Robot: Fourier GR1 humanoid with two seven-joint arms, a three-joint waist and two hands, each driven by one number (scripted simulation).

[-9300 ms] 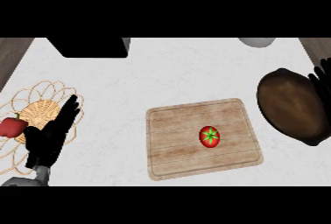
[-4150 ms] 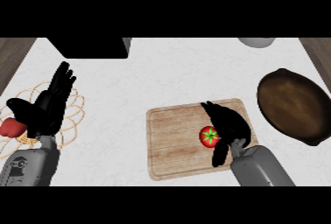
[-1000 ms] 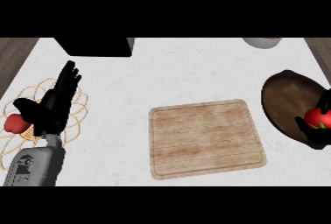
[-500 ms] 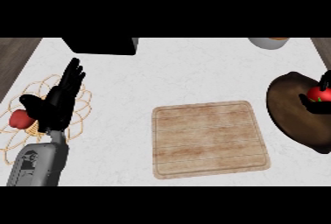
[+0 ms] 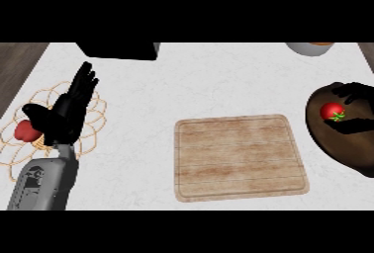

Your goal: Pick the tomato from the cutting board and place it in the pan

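One wire basket (image 5: 15,148) beside left hand (image 5: 67,111)

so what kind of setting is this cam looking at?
Most likely a kitchen counter: a pale worktop with a wooden cutting board, a dark pan at the right edge holding a tomato, and a wire basket on the left with a red fruit in it.

Bright, even overhead light; faint soft shadows.

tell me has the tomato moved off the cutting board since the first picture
Yes. The tomato has gone rightward off the cutting board and is now over the pan, at the right hand.
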